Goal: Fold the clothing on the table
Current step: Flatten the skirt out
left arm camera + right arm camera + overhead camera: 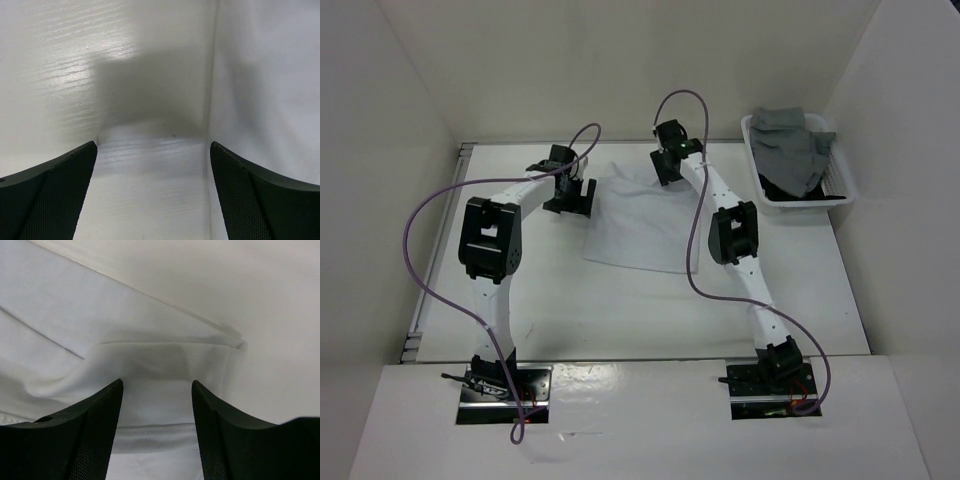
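Note:
The white clothing (642, 222) lies partly folded on the table (570, 310), between the two arms. My left gripper (570, 200) hovers at its left edge, open and holding nothing. In the left wrist view the left gripper (153, 145) has bare table between its fingers (60, 195), and the clothing (265, 80) runs along the right. My right gripper (665, 172) is over the far edge of the clothing. In the right wrist view the right gripper (157, 381) stands open. A folded layer and hem of the clothing (155, 432) lie loose between its fingers (90, 440).
A small white basket (840, 190) at the far right of the table holds a grey garment (790, 145) over a black one (782, 188). White walls close in the table at the back and both sides. Purple cables loop above each arm.

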Motion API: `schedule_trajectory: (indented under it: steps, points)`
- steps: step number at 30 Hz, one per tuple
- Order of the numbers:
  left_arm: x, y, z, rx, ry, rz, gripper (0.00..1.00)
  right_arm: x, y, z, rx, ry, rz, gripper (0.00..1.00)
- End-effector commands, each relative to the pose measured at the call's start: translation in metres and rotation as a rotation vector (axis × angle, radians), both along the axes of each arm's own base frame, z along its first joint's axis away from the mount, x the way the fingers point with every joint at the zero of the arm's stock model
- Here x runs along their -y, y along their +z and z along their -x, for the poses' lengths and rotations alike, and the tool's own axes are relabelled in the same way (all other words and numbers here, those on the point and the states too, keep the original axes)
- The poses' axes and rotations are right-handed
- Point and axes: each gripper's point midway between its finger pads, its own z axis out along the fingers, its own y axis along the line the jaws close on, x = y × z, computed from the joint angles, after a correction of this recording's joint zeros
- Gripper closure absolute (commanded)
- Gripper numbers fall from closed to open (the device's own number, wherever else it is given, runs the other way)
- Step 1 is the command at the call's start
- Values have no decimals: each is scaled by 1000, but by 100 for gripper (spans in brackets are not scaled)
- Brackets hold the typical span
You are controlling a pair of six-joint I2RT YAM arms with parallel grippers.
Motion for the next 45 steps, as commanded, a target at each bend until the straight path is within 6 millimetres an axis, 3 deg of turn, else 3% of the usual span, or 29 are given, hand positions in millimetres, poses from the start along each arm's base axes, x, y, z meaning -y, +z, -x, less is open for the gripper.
schedule_trajectory:
  steps: [1, 6, 10, 12, 16, 19, 21, 22, 32, 40, 43, 45]
  points:
    - [5, 8, -5, 18, 13, 2, 0, 13, 32, -2, 53, -44, 35, 38]
    - [33, 25, -1, 28, -45, 65, 0, -9, 48, 2, 75, -3, 6, 35]
    - [84, 48, 9, 38, -167, 162, 0, -16, 52, 6, 72, 22, 4, 35]
    - [112, 57, 22, 26, -241, 218, 0, -16, 65, 6, 92, 22, -5, 35]
    - [142, 73, 39, 33, -327, 251, 0, -13, 84, 8, 116, 22, -1, 34]
    - [146, 72, 53, 9, -338, 268, 0, -4, 93, 8, 125, 5, 6, 32]
    - [143, 61, 64, -23, -341, 271, 0, -4, 104, 8, 143, 5, -2, 32]
    - [142, 60, 67, -23, -341, 271, 0, 4, 101, 7, 136, -12, 9, 32]
    - [132, 21, 101, -107, -353, 274, 0, 9, 100, 13, 121, -11, 31, 30]
    - [137, 5, 98, -136, -338, 287, 0, 12, 92, 18, 97, -3, 47, 30]
    - [128, -4, 100, -155, -320, 238, 0, 13, 96, 21, 97, -3, 47, 30]
    - [118, -11, 112, -204, -320, 197, 0, 12, 94, 20, 97, -3, 47, 30]
